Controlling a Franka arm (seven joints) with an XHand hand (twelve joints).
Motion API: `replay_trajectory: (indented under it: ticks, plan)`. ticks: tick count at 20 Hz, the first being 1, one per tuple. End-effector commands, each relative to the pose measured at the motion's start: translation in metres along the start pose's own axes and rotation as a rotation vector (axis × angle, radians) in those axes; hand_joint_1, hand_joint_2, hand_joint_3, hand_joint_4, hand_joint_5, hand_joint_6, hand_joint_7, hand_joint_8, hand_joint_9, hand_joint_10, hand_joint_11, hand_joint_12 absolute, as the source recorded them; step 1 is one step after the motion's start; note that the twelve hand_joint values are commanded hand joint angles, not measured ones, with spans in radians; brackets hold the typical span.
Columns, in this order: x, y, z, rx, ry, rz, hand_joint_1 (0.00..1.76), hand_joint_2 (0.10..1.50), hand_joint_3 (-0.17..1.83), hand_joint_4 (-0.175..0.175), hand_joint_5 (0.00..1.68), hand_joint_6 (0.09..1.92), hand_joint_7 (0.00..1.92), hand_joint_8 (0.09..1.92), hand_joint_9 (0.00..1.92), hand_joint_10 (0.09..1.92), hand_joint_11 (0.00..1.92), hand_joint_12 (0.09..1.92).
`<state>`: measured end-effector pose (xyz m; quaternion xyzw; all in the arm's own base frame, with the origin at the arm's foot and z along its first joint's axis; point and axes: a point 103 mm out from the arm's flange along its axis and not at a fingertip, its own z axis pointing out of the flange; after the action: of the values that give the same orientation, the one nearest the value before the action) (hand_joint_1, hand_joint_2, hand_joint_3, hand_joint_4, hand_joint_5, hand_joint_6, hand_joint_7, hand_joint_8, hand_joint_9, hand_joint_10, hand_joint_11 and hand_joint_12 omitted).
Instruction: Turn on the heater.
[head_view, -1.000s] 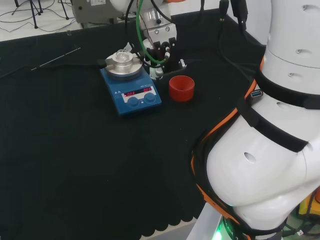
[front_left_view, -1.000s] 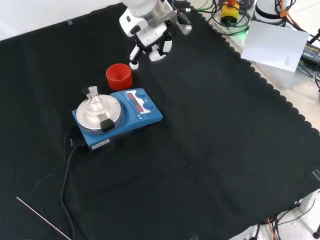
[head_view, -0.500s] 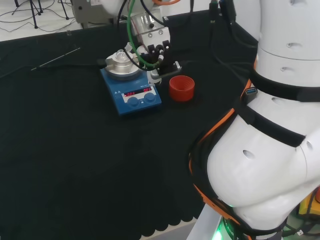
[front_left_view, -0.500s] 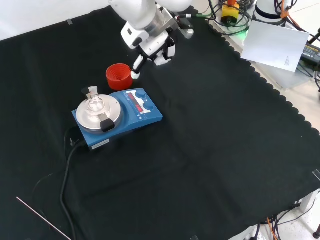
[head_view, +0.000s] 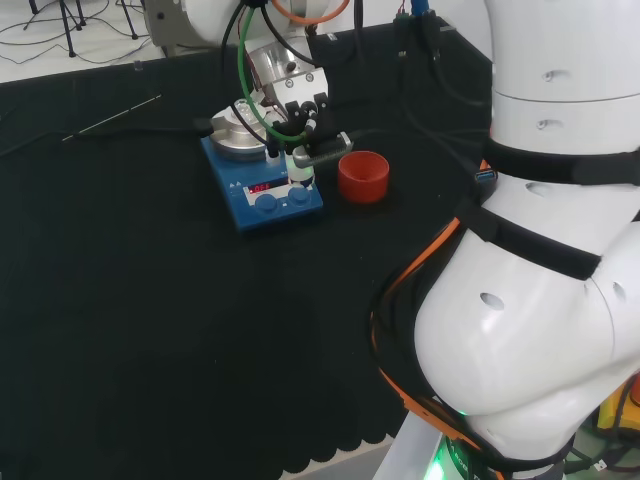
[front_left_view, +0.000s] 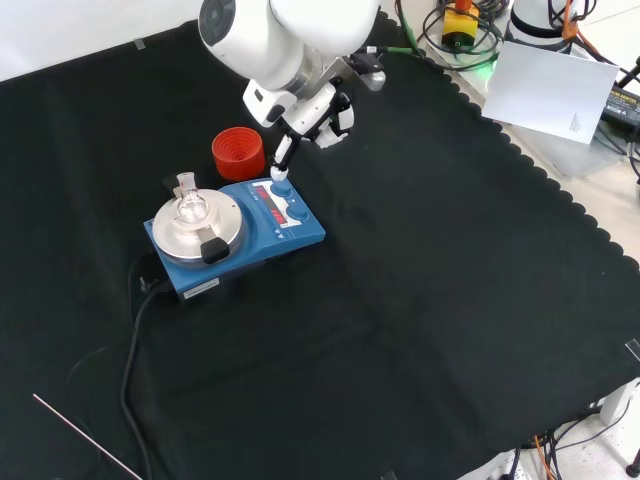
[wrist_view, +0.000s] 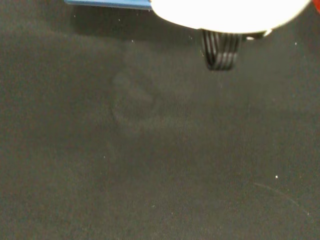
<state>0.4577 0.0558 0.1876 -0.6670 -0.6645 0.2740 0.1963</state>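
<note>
The robot hand (front_left_view: 318, 108) pokes one straight finger down at the knobs on the blue heater (front_left_view: 262, 235) mid-surface, other fingers tucked, holding nothing, but a bit off-line could mean nudging the red cup (front_left_view: 238, 152) beside it.

The black and white hand (front_left_view: 318, 100) hangs over the blue heater's (front_left_view: 240, 235) control panel, one finger (front_left_view: 281, 162) stretched straight down to it, the others curled back.
</note>
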Motion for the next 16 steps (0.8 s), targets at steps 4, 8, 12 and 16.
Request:
replay_trajectory:
  ticks: [4,8,12,16]
  plan:
    - [0.003,0.008,0.014,0.051,0.016,-0.008,1.51,0.54,1.28,-0.03,0.36,0.14,1.75,1.73,1.86,1.5,1.77,1.5]
    - [0.006,0.009,0.019,0.069,0.014,-0.016,1.51,0.54,1.29,-0.029,0.37,0.11,1.75,1.73,1.86,1.5,1.77,1.5]
    - [0.013,0.008,0.023,0.09,0.008,-0.03,1.51,0.53,1.29,-0.029,0.38,0.11,1.75,1.73,1.86,1.5,1.77,1.5]
    - [0.018,0.008,0.026,0.1,0.002,-0.038,1.51,0.53,1.29,-0.029,0.38,0.1,1.75,1.73,1.86,1.5,1.77,1.5]
